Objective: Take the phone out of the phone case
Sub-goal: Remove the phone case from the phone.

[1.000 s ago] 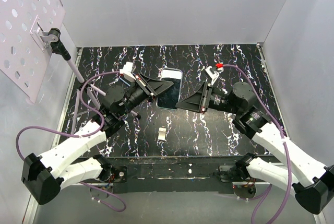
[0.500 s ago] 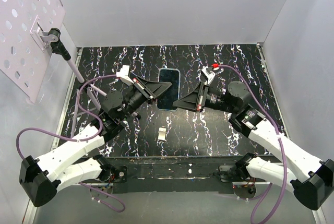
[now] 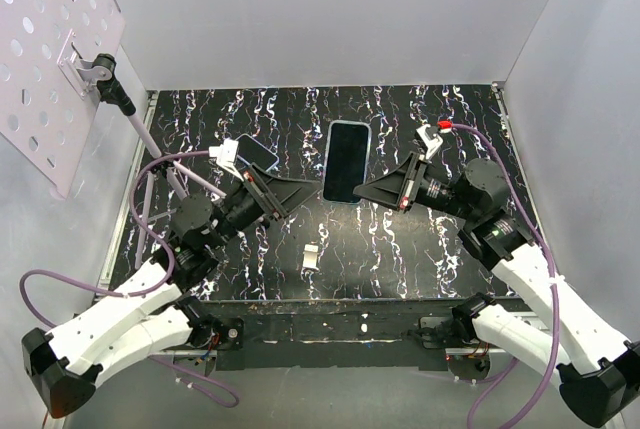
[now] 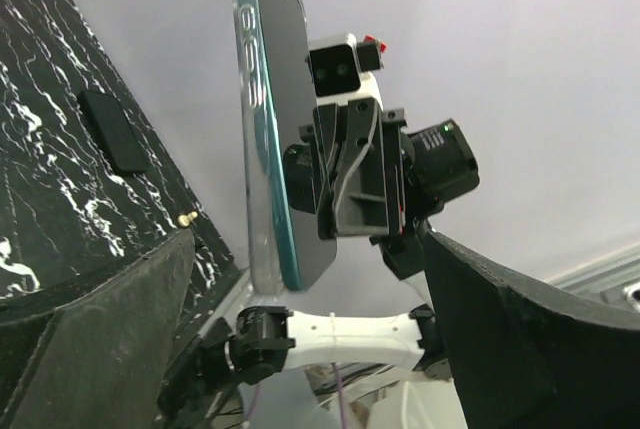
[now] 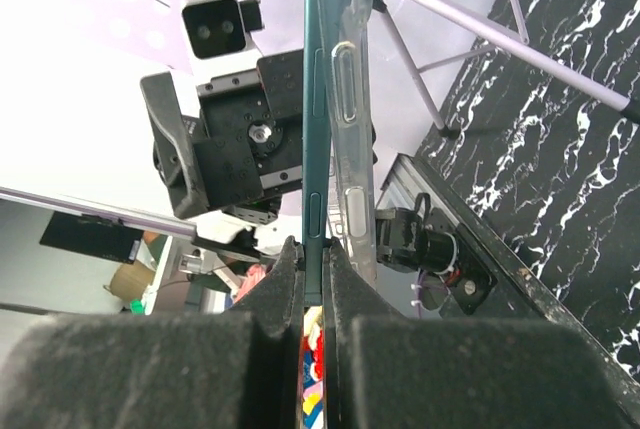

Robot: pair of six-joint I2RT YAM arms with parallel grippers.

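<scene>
1. Right gripper [image 3: 362, 191]: closed. In the right wrist view we see its two fingers [image 5: 150, 369] pinched on the thin teal edge of the phone [image 3: 347, 160].
2. Phone position: held clear of the table [image 3: 420, 249], raised above its middle, between the two arms. From the top camera its dark face points up and its long axis runs away from the bases. The right gripper grips it at the near end.
3. Case [image 5: 352, 129]: the clear shell is on the phone. In the right wrist view it lies just beside the teal edge, with its button covers showing. In the left wrist view it shows as a clear rim along the phone's side. We cannot tell whether that side is fully seated or partly lifted off.
4. Left gripper [image 3: 305, 189]: open, jaws spread wide, gripping nothing. It points at the phone from the left and stands apart from it.
5. Other items on the table: a small white clip [image 3: 312, 256] near the front edge, and a dark flat piece [image 4: 113, 131] toward the back left.
</scene>
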